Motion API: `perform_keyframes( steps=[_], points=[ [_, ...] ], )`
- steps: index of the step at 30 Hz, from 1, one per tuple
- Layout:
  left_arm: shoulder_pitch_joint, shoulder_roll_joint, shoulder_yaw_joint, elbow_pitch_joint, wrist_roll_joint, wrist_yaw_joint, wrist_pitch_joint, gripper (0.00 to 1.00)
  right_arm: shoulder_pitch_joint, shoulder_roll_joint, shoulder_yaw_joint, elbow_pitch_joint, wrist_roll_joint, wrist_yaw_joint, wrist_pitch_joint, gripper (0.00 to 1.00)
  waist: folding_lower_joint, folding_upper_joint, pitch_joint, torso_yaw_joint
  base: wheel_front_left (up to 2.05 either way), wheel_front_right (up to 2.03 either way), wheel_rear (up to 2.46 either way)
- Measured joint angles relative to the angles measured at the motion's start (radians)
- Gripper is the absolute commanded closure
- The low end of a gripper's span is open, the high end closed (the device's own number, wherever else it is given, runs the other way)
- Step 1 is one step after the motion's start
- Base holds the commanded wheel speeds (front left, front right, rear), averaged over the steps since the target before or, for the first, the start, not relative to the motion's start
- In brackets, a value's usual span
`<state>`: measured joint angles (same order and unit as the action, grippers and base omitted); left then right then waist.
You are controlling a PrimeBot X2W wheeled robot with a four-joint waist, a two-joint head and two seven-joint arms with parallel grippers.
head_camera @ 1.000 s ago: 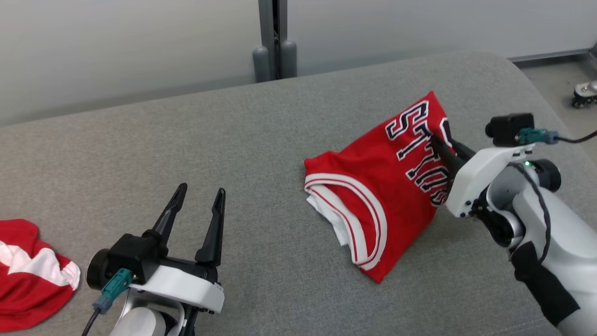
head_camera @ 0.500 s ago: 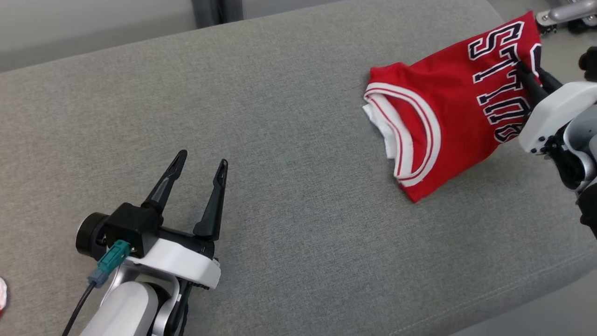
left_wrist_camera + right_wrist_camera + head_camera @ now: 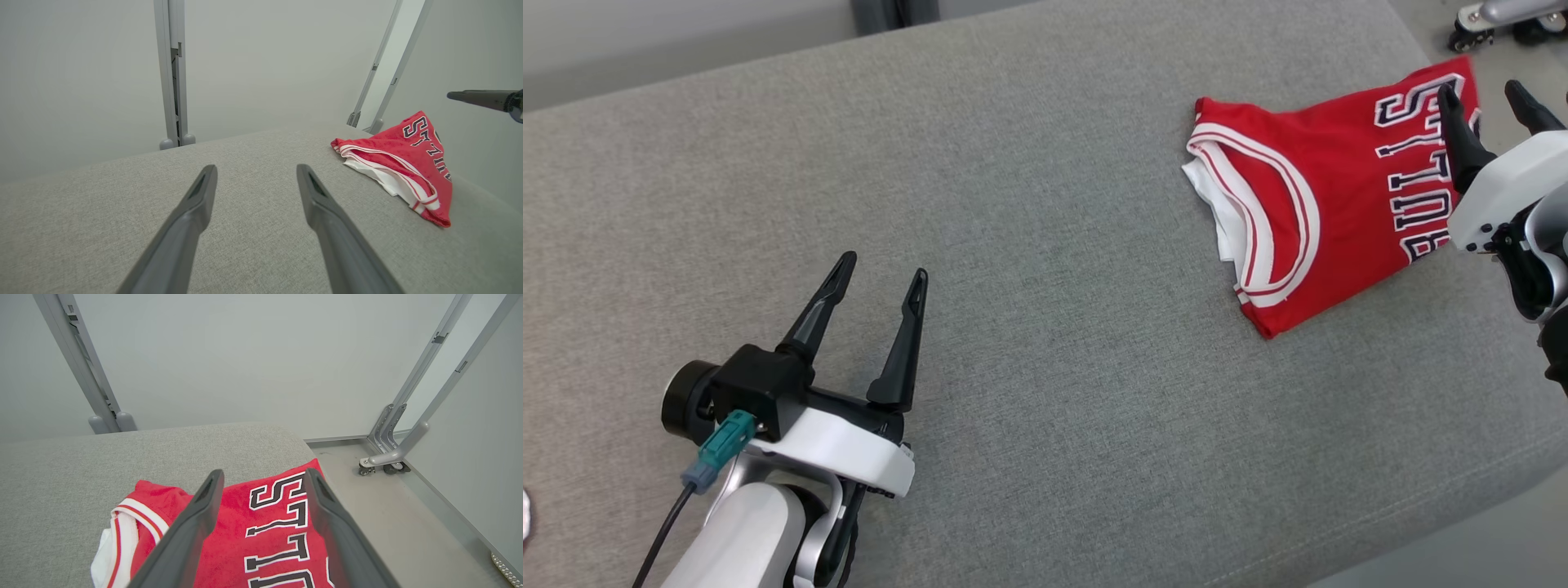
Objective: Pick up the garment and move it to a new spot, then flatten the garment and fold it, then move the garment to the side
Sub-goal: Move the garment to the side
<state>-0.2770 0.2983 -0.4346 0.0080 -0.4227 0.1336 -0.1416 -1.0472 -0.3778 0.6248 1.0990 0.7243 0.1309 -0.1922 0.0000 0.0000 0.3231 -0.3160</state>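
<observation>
Two pairs of fingers, both spread wide, gripping nothing. At the near left of the bench (image 3: 1045, 245), left fingers (image 3: 900, 343) over bare grey fabric; by the far right corner, folded red garment (image 3: 1307, 220) lying flat, lettered end toward the right edge. Over that end, right fingers (image 3: 1458, 135), contact with cloth unclear.

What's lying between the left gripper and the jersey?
Nothing: the head view shows bare grey cushion between the left gripper and the red jersey.
</observation>
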Motion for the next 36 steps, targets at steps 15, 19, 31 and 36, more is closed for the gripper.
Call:
perform_keyframes(
  steps=[15,19,31,36],
  points=[
    [0.074,-0.030,0.033,0.038,-0.056,0.019,-0.076,0.00,0.175,-0.060,-0.091,-0.246,-0.011,0.000,-0.069,0.00,0.0000,0.0000,-0.167,0.076,0.00,0.00,0.00],
    [0.111,-0.030,0.048,0.039,-0.065,0.027,-0.089,0.00,0.326,-0.078,-0.194,-0.382,-0.050,0.000,-0.069,0.00,0.0000,0.0000,-0.212,0.120,0.00,0.00,0.00],
    [0.229,-0.024,0.113,0.027,-0.087,0.063,-0.114,0.00,0.815,0.012,-0.473,-0.769,-0.231,0.000,-0.063,0.00,0.0000,0.0000,-0.325,0.250,0.00,0.00,0.00],
    [0.270,-0.024,0.121,0.021,-0.082,0.072,-0.116,0.00,0.952,0.075,-0.544,-0.905,-0.315,0.000,-0.040,0.00,0.0000,0.0000,-0.352,0.283,0.00,0.00,0.00]
  ],
)
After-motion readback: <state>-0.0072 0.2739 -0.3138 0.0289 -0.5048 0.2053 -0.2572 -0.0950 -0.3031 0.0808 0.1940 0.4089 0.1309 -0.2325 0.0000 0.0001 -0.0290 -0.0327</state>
